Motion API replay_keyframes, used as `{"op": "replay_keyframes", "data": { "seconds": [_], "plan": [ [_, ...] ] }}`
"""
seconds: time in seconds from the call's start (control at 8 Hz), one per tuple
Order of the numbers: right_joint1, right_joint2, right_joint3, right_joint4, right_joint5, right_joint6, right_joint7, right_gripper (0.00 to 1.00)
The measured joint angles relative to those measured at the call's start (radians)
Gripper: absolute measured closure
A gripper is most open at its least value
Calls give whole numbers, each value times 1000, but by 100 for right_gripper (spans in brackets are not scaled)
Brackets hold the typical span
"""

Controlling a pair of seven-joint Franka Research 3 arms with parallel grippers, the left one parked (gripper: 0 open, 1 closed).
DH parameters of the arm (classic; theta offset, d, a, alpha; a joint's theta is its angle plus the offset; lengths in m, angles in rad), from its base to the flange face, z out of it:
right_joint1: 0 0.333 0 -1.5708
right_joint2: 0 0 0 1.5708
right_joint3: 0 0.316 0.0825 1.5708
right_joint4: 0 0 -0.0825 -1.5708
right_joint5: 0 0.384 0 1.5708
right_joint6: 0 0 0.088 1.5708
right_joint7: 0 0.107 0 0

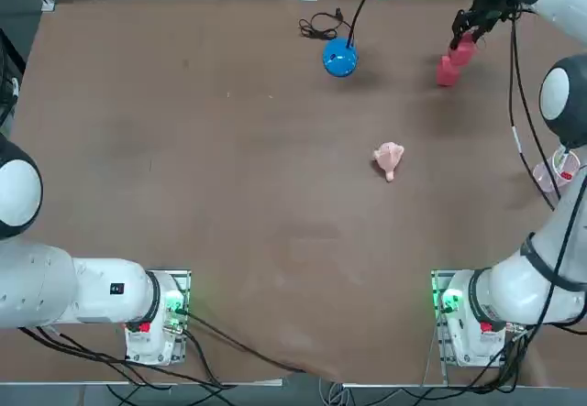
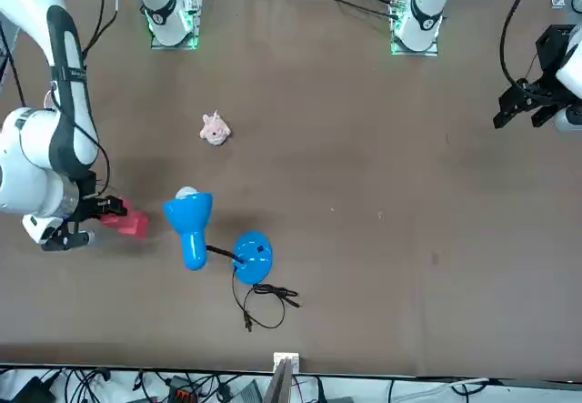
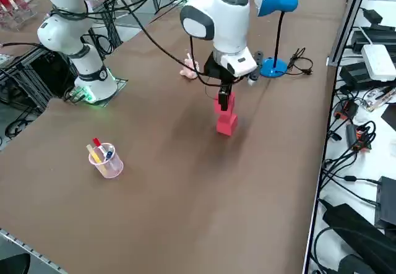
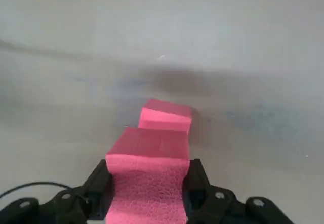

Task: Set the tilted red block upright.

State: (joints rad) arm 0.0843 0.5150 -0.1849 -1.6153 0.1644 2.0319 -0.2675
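The red block stands nearly on end at the far right of the table, leaning a little. My right gripper is shut on its upper end. Its lower end is at the table surface, and I cannot tell whether it touches. From overhead the red block slants down out of the right gripper. In the front view the red block sticks out from the right gripper. The wrist view shows both black fingers pressed against the sides of the red block.
A blue desk lamp with a black cable stands to the left of the block at the far side. A pale pink lumpy toy lies mid-table. A clear cup holding pens sits near the right edge.
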Motion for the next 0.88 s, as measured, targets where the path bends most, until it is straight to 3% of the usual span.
{"op": "replay_keyframes", "data": {
  "seconds": [0.88],
  "plan": [
    [17, 39, 1, 0, 3, 62, 163, 30]
  ]
}}
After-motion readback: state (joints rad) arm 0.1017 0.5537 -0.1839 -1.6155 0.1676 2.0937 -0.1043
